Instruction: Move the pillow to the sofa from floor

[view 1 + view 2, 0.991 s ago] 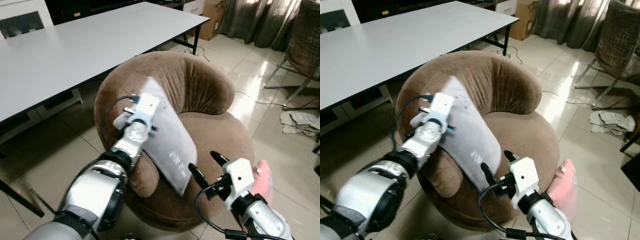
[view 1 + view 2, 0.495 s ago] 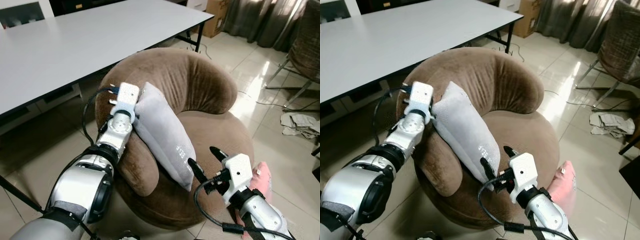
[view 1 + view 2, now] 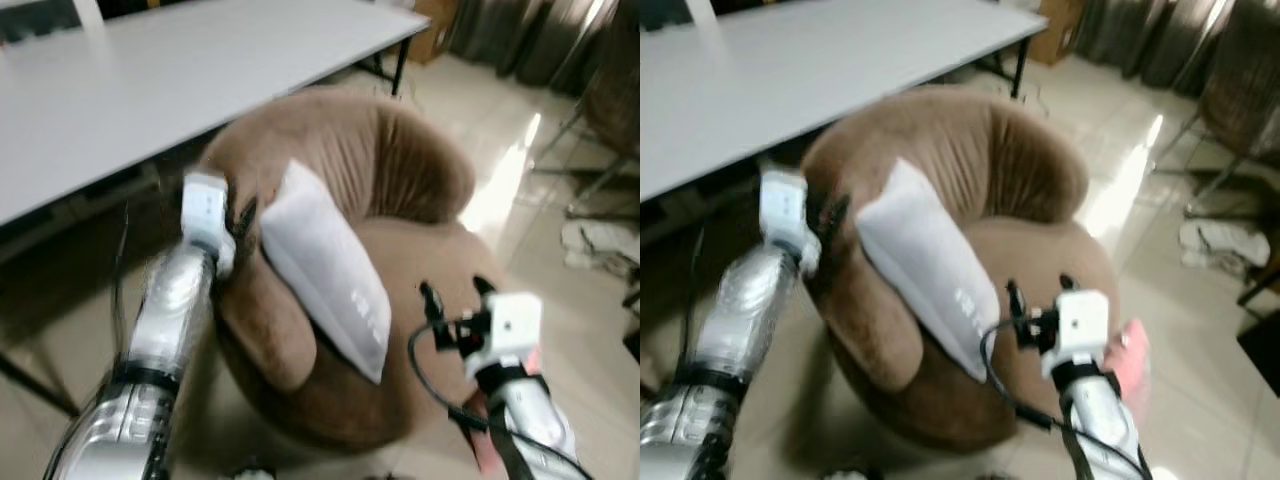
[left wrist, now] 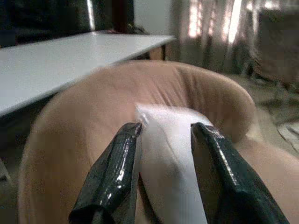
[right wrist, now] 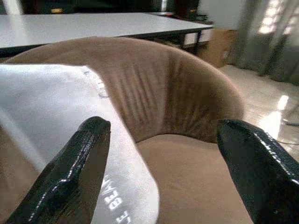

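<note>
Left eye view shows me the grey-white pillow off the floor and lying on the brown sofa, propped across its near armrest and slanting from about 11 o'clock down to 5 o'clock onto the seat. I judge the carrying part of the job done; what is left is letting the pillow settle and drawing both arms clear, and maybe nudging it further onto the seat, since its lower corner hangs close to the front edge.

The left gripper sits at the pillow's upper end, at roughly 9 o'clock from it. In the left wrist view its two fingers are parted a moderate way with the pillow's top corner lying just beyond their tips; the picture is blurred, but they are clear of the fabric rather than pinching it.

The right gripper hovers over the seat just beside the pillow's lower corner, at about 3 o'clock from it. Its fingers are spread wide and hold nothing.

A white table stands behind the sofa, and something pink lies on the tiled floor beside my right arm.
</note>
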You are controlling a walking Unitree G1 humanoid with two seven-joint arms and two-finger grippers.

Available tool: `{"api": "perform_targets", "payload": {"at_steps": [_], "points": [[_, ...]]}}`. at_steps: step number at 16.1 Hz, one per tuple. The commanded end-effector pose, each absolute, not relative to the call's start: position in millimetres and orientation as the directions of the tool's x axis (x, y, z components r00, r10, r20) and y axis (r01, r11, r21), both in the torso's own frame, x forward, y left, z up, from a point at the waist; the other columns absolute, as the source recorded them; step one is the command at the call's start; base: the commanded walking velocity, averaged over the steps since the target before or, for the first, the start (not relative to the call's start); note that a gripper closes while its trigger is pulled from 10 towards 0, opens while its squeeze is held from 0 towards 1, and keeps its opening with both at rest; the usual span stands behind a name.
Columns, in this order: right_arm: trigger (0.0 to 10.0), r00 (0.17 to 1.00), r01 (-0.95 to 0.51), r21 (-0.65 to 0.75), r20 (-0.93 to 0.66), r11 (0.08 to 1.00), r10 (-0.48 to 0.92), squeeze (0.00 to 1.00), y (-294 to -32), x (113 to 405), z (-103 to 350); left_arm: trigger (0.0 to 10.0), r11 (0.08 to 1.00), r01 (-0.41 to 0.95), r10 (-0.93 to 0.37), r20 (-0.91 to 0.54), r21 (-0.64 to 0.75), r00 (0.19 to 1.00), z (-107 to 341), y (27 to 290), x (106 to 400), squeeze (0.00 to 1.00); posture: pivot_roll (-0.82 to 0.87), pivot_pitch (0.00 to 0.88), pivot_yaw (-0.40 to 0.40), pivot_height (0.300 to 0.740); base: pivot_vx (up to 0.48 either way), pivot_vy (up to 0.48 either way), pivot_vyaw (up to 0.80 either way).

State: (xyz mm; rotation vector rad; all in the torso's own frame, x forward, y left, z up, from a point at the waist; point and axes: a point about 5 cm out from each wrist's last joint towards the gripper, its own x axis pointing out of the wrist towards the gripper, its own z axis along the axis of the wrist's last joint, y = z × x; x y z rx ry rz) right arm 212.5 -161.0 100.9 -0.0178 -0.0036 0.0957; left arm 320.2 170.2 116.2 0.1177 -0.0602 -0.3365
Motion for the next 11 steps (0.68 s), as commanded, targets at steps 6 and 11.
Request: {"api": "perform_targets", "payload": {"at_steps": [6,11], "points": [[10.0,1.000,-0.025,0.017,-0.006,1.000,0.025,0.00,-162.9,214.8,95.4,10.0,0.897,0.420,-0.420,-0.032,0.139,0.907,109.0,148.5,284.5,0.00,0.06,0.022,-0.063,0.740,0.000,-0.370,0.00],[10.0,1.000,0.013,0.029,-0.028,0.999,-0.012,0.00,-161.8,210.7,90.0,10.0,0.871,0.464,-0.459,-0.071,0.159,0.886,107.8,135.2,281.4,0.00,0.04,0.017,-0.036,0.740,0.000,-0.480,0.00]]}}
